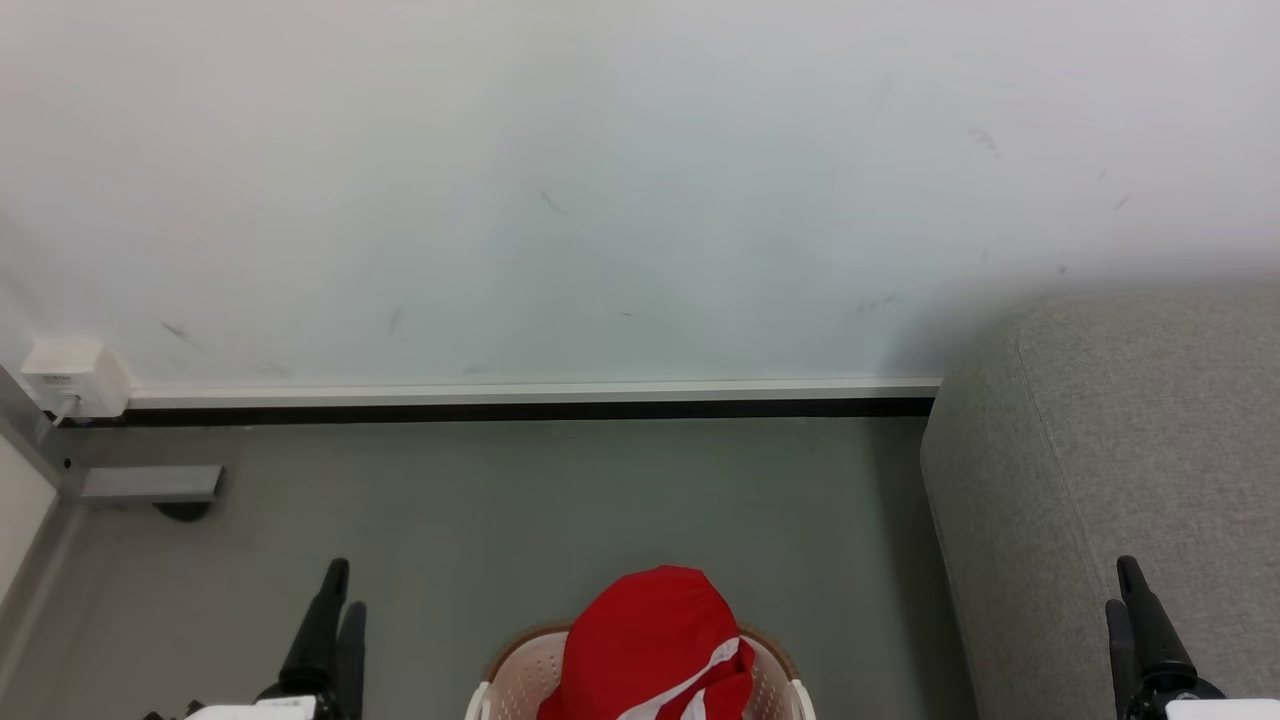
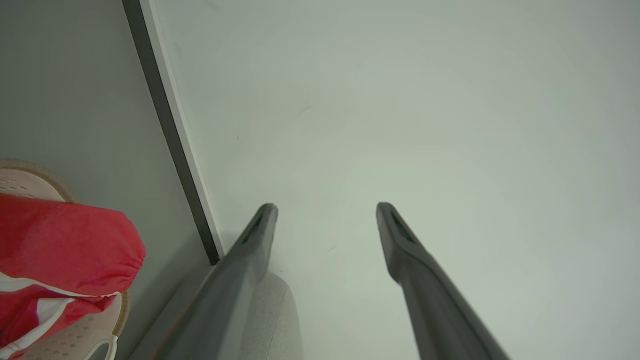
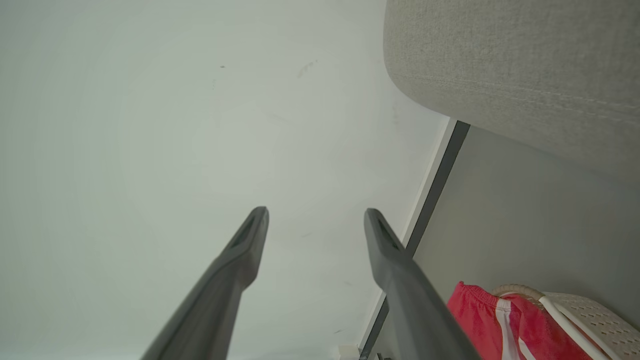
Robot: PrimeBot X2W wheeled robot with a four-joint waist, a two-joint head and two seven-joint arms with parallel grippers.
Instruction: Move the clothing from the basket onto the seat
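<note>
Red clothing (image 1: 655, 640) with a white stripe is heaped in the cream basket (image 1: 520, 675) at the bottom centre of the head view, rising above its brown rim. The grey seat (image 1: 1110, 470) stands to the right of the basket. My left gripper (image 1: 337, 595) is left of the basket, my right gripper (image 1: 1125, 590) is in front of the seat; both point forward, clear of everything. In the left wrist view the left gripper (image 2: 326, 207) is open and bare, with clothing (image 2: 60, 245) and basket (image 2: 75, 337) at the left. The right gripper (image 3: 316, 212) is open too, beside clothing (image 3: 475, 320), basket (image 3: 595, 315) and seat (image 3: 510, 70).
A pale wall (image 1: 640, 180) with a white and black skirting (image 1: 530, 400) runs behind the grey floor (image 1: 560, 520). A white socket box (image 1: 70, 378) sits on the wall at the left, above a grey metal foot (image 1: 150, 485).
</note>
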